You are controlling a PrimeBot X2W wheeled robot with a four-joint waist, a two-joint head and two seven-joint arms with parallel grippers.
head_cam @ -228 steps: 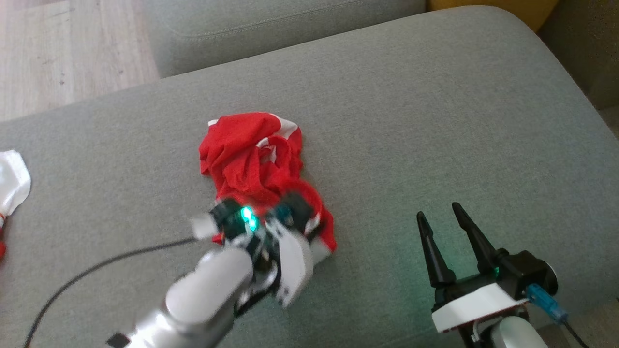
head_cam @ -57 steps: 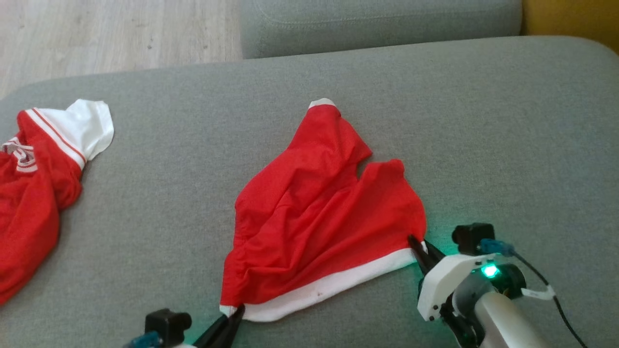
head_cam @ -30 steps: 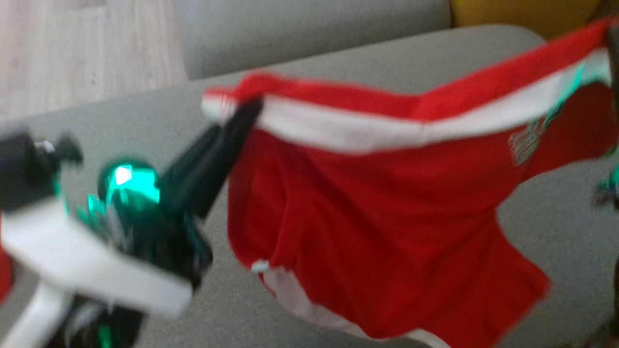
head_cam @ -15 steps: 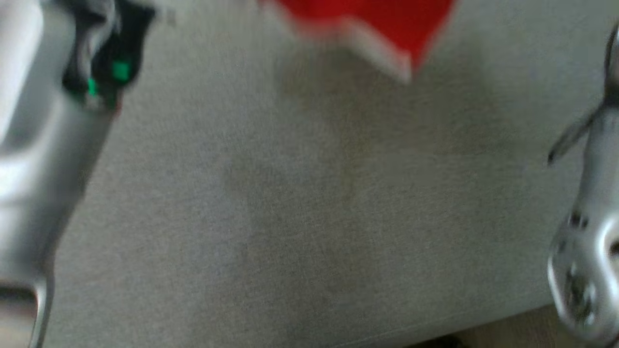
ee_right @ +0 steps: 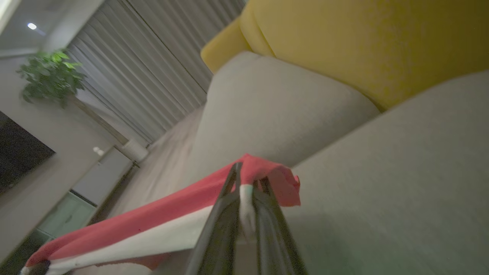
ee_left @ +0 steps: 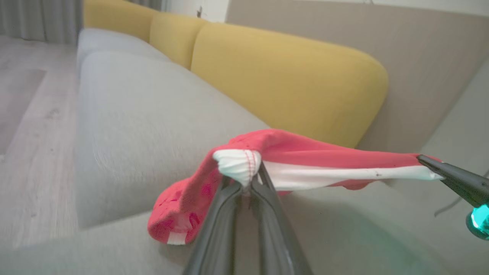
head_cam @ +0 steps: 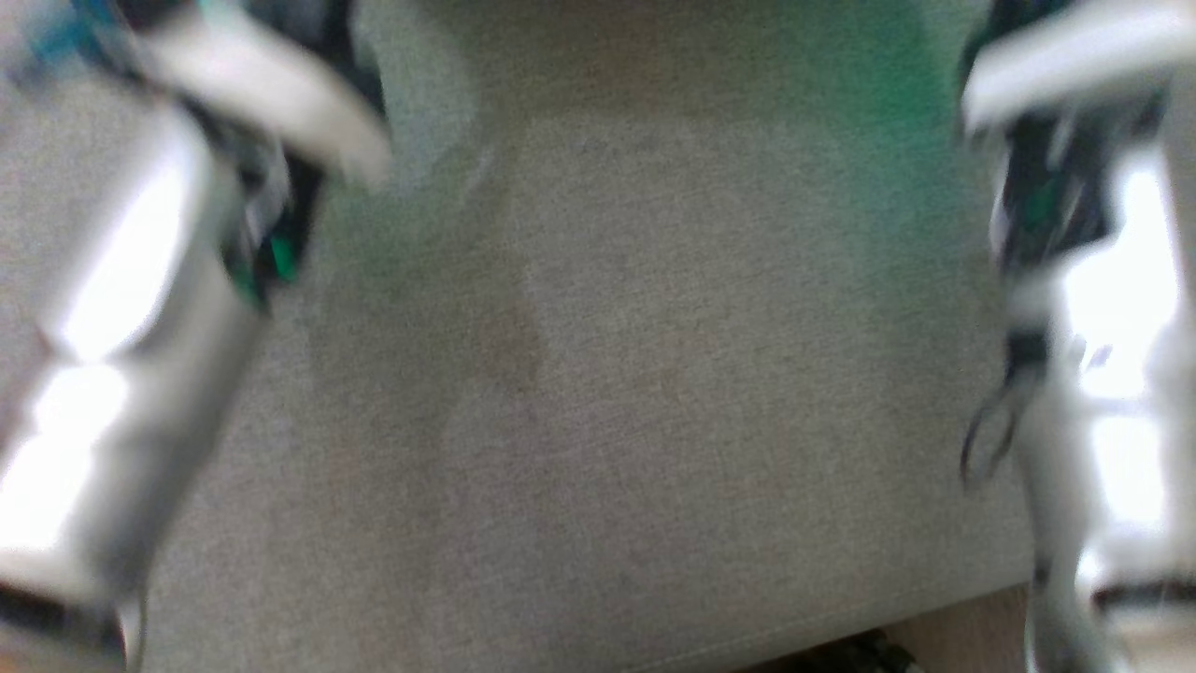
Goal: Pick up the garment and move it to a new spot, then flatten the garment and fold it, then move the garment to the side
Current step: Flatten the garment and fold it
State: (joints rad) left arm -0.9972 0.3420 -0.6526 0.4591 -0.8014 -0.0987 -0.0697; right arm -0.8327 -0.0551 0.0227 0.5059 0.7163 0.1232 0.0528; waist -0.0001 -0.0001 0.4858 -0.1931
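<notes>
The garment [ee_left: 305,147] is a pair of red shorts with a white waistband. It hangs stretched between my two grippers above the grey sofa seat [ee_left: 145,126]. In the left wrist view my left gripper [ee_left: 246,182] is shut on a bunched white corner of the waistband, and my right gripper [ee_left: 423,159] pinches the other end at the far right. In the right wrist view my right gripper [ee_right: 247,184] is shut on the white band, and the garment [ee_right: 153,217] runs off to the lower left. The blurred head view has my left forearm [head_cam: 121,308] and right forearm [head_cam: 1093,308] at its sides.
Yellow back cushions [ee_left: 286,76] rise behind the grey seat. Wooden floor [ee_left: 26,114] lies beyond the sofa's end. The seat's front edge [head_cam: 841,626] runs along the bottom of the head view. A potted plant [ee_right: 49,76] and curtains [ee_right: 160,57] stand far off.
Both grippers have lifted the garment off the seat by its waistband and carried it forward. The head camera has swung down, and the garment has passed out of its top edge.
</notes>
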